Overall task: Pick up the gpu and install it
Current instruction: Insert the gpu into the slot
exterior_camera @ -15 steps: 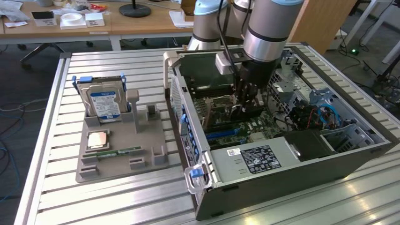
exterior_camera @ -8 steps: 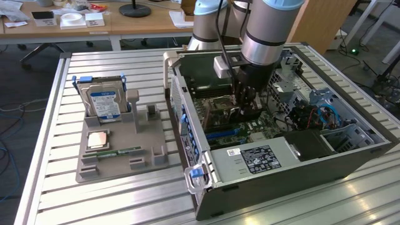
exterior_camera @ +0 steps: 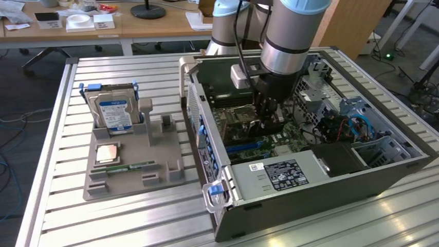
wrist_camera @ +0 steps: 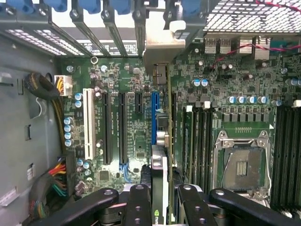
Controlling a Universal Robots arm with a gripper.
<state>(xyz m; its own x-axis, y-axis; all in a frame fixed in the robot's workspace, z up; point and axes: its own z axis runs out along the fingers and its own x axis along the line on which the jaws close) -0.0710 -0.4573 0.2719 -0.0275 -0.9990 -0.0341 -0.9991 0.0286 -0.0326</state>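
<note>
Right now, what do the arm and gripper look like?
The arm is a silver-grey tube with pale blue joint caps; a black cable runs down it past a white box at the wrist. The gripper is black, its fingers jointed links with round pivot pins.

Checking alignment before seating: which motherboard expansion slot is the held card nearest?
The single blue slot: the gpu in the hand stands edge-on right alongside it; the white slot and black slots lie farther off.

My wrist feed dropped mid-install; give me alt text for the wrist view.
The gripper holds the gpu edge-on over the motherboard, lined up beside the blue expansion slot, its silver bracket at the far end. The CPU socket lies alongside.
</note>
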